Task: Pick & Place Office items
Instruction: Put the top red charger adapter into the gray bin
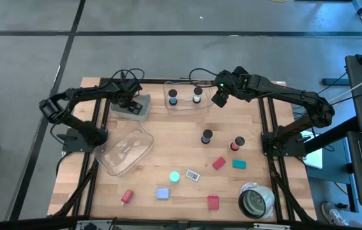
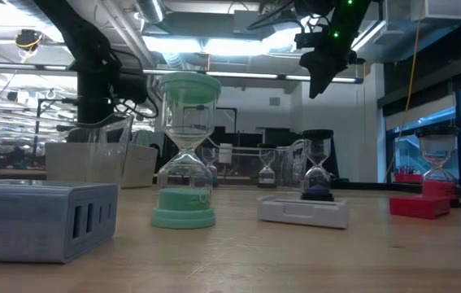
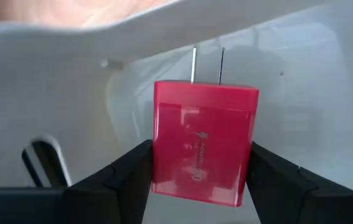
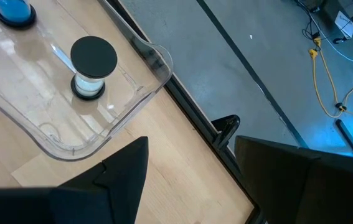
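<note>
- Your left gripper is clamped on a red wall charger, its two metal prongs pointing away from the wrist. In the overhead view it sits over a grey-white tray near the tabletop's far left corner.
- Your right gripper hangs in the air above the far edge of the tabletop, just beside the right end of a clear bin. Its fingers stand apart with nothing between them.
- That clear bin holds two small hourglass timers: one black-capped with blue sand and one black-capped with white sand.
- A second clear bin lies tilted near the left edge of the tabletop; you cannot tell from here whether anything is in it.
- Two more black-capped timers stand near the middle of the tabletop, one dark and one with red sand.
- Toward the near edge lie the remaining small items: a red block, a teal block, a cyan-topped timer, a white tag, a pale blue block, a red piece and a red cube.
- A large grey-white open-mouthed container sits at the near right corner.
</note>
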Motion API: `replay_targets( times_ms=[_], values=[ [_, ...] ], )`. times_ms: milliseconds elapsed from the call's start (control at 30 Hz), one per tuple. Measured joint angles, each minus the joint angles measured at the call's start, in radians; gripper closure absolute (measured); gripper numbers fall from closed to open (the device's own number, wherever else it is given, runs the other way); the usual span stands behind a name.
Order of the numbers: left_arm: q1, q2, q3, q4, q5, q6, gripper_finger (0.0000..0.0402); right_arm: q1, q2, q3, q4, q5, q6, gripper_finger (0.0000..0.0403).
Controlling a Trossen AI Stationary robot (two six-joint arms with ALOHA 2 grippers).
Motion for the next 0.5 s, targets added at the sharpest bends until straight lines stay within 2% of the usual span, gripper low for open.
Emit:
replay_targets(
  times_ms=[500],
  values=[
    [0.000, 0.004, 0.003, -0.002, -0.048, 0.045, 0.0144, 0.000, 0.000, 0.000, 0.000, 0.000, 0.000, 0.0160]
  ],
)
